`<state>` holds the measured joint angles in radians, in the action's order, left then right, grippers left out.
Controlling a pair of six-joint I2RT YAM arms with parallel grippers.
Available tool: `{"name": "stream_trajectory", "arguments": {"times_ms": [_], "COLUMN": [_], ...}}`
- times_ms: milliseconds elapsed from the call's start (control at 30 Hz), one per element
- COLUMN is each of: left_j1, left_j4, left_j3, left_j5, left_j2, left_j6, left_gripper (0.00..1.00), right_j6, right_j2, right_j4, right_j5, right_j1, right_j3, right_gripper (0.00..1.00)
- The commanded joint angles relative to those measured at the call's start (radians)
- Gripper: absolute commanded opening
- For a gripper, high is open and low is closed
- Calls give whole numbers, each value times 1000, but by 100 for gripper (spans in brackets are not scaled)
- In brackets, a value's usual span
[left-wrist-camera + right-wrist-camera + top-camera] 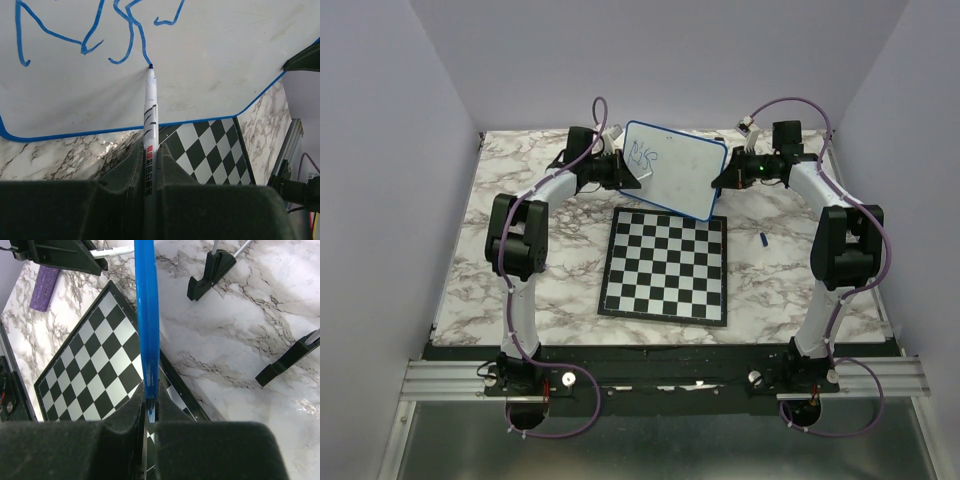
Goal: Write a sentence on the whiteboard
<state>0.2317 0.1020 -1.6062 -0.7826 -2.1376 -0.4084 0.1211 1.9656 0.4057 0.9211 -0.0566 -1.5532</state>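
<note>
Whiteboard (675,170), white rectangle, blue rim: tilted above black-and-white checkered chessboard (667,265).
Left hand (150,155): clamped on white marker (150,107), tip touching board.
Right hand (150,395): pinching board's rim.

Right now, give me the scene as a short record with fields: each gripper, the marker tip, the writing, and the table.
left gripper: shut on a white-bodied marker
right gripper: shut on the blue rim of the whiteboard, holding it tilted above the table
marker tip: touching the whiteboard at the end of a blue stroke
writing: only a few blue letters, upper left of the board in the top view
table: marble-patterned, with a chessboard lying flat at its middle
</note>
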Motion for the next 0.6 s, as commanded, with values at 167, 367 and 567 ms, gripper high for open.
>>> {"name": "stream_trajectory", "arguments": {"times_ms": [167, 367, 567], "left_j1": [24, 3, -61], "left_j4": [-22, -257, -439], "left_j3": [-1, 92, 216], "left_j5": [-24, -86, -148], "left_j2": [-24, 62, 186], "left_j6": [-15, -188, -294], "left_gripper": [0, 0, 0], "right_j6": [29, 29, 31], "right_j2": [10, 7, 10], "right_j4": [7, 7, 7], "right_j5": [24, 22, 21], "right_j1": [-9, -6, -8], "right_j3": [-22, -22, -22], "right_gripper": [0, 0, 0]}}
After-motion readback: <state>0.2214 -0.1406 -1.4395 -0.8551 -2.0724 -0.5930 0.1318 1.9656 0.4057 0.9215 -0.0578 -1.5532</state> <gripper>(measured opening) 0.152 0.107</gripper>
